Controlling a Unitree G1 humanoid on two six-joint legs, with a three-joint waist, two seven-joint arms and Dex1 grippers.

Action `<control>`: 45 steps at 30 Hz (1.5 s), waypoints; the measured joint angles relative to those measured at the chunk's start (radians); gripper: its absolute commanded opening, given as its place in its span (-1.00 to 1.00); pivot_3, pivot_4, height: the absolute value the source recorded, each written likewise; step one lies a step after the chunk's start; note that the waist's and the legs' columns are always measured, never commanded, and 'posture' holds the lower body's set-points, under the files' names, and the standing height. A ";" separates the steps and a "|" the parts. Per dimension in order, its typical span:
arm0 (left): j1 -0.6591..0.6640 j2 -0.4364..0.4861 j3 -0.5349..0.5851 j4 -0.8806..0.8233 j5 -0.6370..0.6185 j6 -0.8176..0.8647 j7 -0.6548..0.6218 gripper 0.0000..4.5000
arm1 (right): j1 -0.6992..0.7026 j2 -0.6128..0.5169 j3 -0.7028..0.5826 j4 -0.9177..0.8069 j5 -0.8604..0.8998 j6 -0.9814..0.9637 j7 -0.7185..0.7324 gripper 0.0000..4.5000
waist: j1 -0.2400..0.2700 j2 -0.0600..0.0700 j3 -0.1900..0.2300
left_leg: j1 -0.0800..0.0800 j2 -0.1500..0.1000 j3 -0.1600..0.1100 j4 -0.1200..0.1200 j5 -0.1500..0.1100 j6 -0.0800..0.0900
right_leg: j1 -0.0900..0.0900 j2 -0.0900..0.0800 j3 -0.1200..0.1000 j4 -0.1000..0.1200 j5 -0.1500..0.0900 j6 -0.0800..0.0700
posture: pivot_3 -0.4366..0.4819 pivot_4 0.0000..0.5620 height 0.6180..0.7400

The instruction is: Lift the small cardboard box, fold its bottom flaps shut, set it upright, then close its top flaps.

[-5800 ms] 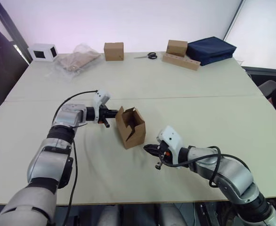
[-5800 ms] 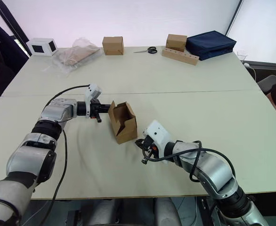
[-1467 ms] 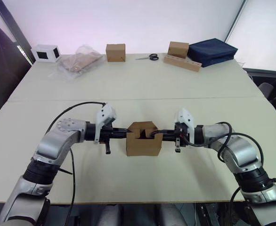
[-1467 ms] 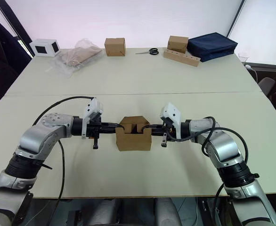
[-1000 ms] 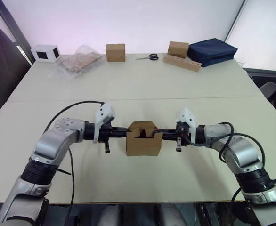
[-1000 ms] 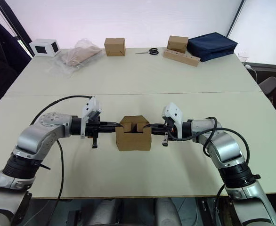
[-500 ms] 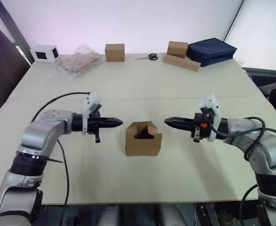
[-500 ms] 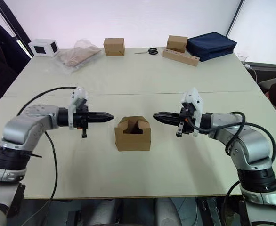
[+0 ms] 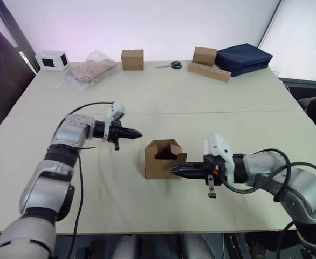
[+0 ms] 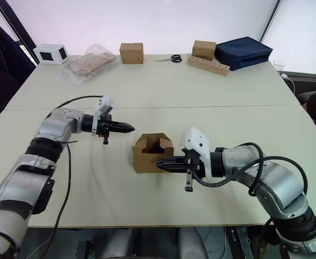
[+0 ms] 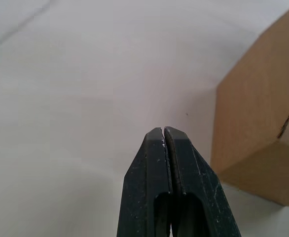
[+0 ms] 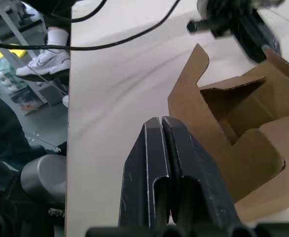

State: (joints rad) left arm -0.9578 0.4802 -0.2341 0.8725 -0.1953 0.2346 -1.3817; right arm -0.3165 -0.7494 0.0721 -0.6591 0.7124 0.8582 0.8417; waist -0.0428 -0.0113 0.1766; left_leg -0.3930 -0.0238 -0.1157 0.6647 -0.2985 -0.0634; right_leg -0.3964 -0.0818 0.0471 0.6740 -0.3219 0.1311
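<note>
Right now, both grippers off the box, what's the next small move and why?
Probably nudge the right gripper up and in to press the near top flap of the small cardboard box down: the box sits upright with top flaps open, and that shut gripper is right at its front.

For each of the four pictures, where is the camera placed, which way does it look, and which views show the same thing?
Left and right eye views: on the head, looking forward and down over the table; both arms show.
Left wrist view: looks along the shut left pincer toward the table and a corner of the small cardboard box.
Right wrist view: looks along the shut right pincer at the box's open top flaps.
Shared: all four views show the box.
</note>
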 measured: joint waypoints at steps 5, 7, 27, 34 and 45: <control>-0.040 -0.116 -0.022 0.179 0.070 -0.124 -0.012 -0.99 | -0.007 0.017 0.037 -0.041 -0.012 0.046 -0.098 -1.00 | 0.001 -0.001 0.000 | -0.001 0.000 0.000 0.000 0.000 0.000 | 0.000 0.000 0.000 0.000 0.000 0.000 | -0.05 -0.47 1.00; -0.069 -0.130 -0.021 0.214 0.090 -0.149 -0.014 -0.99 | -0.013 0.018 0.041 -0.041 -0.022 0.057 -0.122 -1.00 | 0.002 -0.001 0.000 | -0.001 0.000 0.000 0.000 0.000 0.000 | 0.000 0.000 0.000 0.000 0.000 0.000 | -0.05 -0.47 1.00; -0.109 -0.206 0.017 0.305 0.166 -0.244 -0.073 -0.99 | -0.046 0.093 0.106 -0.012 -0.057 0.115 -0.210 -1.00 | 0.000 -0.001 0.000 | 0.000 0.000 -0.001 0.000 0.000 0.000 | 0.000 0.000 0.000 0.001 0.000 0.000 | -0.05 -0.47 1.00; -0.109 -0.212 0.020 0.297 0.166 -0.244 -0.081 -0.99 | -0.073 0.103 0.092 -0.011 -0.038 0.148 -0.236 -1.00 | 0.000 -0.001 0.000 | 0.000 0.000 -0.001 0.000 0.000 0.000 | 0.000 0.000 0.000 0.001 0.000 0.000 | -0.05 -0.47 1.00; -0.109 -0.219 0.022 0.283 0.166 -0.245 -0.086 -0.99 | -0.093 0.114 0.082 -0.004 -0.023 0.174 -0.254 -1.00 | 0.000 -0.001 0.000 | 0.000 0.000 -0.001 0.000 0.000 0.000 | 0.000 0.000 0.000 0.001 0.000 0.000 | -0.05 -0.47 1.00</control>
State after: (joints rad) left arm -1.0666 0.2617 -0.2123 1.1558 -0.0293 -0.0105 -1.4681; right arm -0.4095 -0.6351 0.1542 -0.6631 0.6896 1.0326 0.5881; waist -0.0431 -0.0121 0.1771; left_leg -0.3934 -0.0240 -0.1164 0.6649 -0.2985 -0.0633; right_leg -0.3967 -0.0817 0.0468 0.6748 -0.3219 0.1312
